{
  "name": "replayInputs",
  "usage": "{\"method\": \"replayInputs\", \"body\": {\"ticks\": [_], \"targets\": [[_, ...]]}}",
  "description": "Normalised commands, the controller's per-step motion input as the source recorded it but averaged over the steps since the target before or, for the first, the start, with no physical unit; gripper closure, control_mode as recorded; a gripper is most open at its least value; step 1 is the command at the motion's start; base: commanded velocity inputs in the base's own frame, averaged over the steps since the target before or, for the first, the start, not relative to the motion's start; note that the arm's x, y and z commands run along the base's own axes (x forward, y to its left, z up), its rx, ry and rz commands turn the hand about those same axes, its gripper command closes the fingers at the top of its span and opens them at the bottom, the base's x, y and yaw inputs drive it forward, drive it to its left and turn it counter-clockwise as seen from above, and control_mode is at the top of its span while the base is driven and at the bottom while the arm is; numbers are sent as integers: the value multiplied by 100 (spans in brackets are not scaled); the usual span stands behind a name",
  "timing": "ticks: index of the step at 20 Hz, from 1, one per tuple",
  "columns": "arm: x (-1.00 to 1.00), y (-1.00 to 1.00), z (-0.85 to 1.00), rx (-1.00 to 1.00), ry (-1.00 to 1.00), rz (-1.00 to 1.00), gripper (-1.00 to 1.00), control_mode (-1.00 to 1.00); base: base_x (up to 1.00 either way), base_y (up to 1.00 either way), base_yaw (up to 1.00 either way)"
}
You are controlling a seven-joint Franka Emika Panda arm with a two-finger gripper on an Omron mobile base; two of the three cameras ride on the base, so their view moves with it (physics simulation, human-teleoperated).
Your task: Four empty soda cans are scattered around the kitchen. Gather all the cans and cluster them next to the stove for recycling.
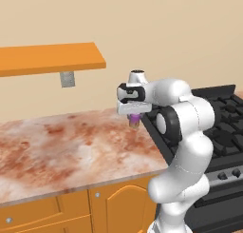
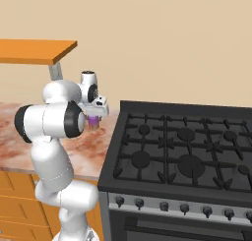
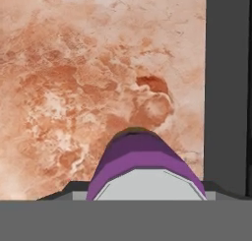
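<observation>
A purple soda can [image 1: 135, 122] [image 2: 93, 120] hangs upright under my gripper [image 1: 134, 116] [image 2: 93, 116], which points straight down and is shut on it. The hand view looks down the can [image 3: 145, 159] at its silvery top, with the marble counter [image 3: 74, 87] below. The can is low over the counter's right end, a short way left of the stove [image 1: 223, 118] [image 2: 187, 146], whose dark side edge [image 3: 226, 87] runs down the right of the hand view. Whether the can touches the counter I cannot tell.
The reddish marble counter [image 1: 61, 146] stretches left of the stove, with orange cabinet doors [image 1: 118, 203] beneath it. An orange wall shelf [image 1: 47, 58] on a grey bracket [image 1: 67, 79] hangs over the counter's back. Stove knobs [image 2: 162, 205] line the front panel.
</observation>
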Motion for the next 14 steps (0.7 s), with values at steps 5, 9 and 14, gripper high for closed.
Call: {"method": "replayInputs", "body": {"ticks": [5,9,14], "targets": [[40,11,-42,-1,0,0,100,-100,0,0,0],[31,1,-39,0,0,0,100,-100,0,0,0],[20,0,-29,0,0,0,100,-100,0,0,0]]}}
